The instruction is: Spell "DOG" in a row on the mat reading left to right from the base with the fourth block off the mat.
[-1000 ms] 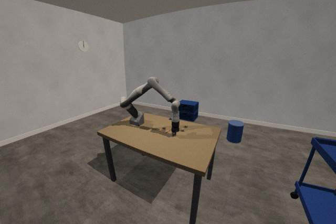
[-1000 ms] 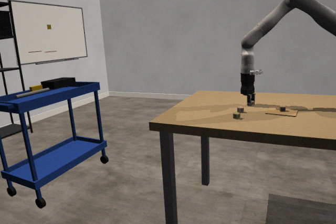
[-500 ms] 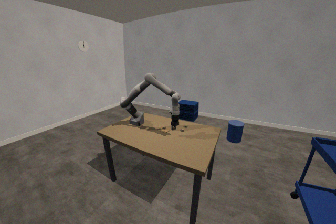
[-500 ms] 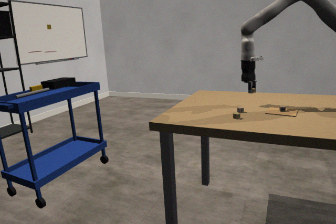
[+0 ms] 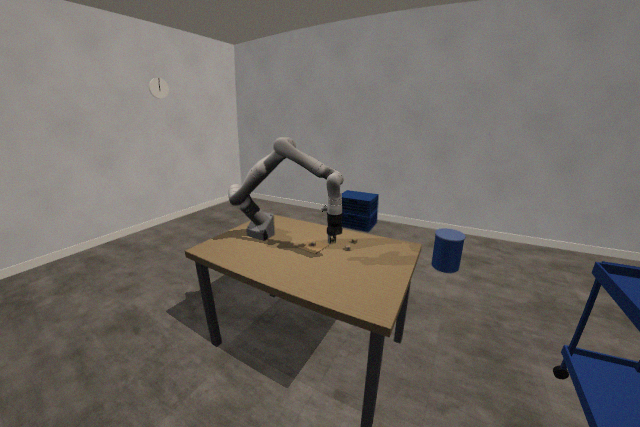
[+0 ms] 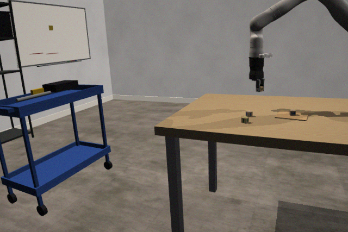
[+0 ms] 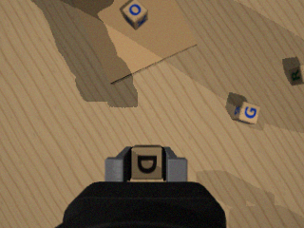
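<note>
The gripper (image 5: 331, 239) (image 6: 260, 89) (image 7: 147, 158) points straight down above the table (image 5: 310, 277) (image 6: 253, 133) (image 7: 57, 180), clasping the D block (image 6: 261, 88) (image 7: 146, 170).

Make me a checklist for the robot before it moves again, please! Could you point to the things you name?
1. D block (image 6: 261, 88) (image 7: 147, 162) between the gripper's (image 6: 260, 90) (image 7: 147, 163) fingers: ok.
2. D block lifted above the table (image 5: 289, 277) (image 6: 224, 128): ok.
3. O block (image 5: 312, 244) (image 6: 292, 112) (image 7: 135, 12) on the mat (image 5: 316, 250) (image 6: 299, 117) (image 7: 157, 47): ok.
4. G block (image 5: 347, 248) (image 6: 244, 119) (image 7: 249, 113) on the mat: not ok, it's on the table.
5. Fourth block (image 5: 354, 240) (image 6: 249, 113) (image 7: 302, 72) off the mat: ok.
6. Mat perfectly flat underneath: cannot tell.
</note>
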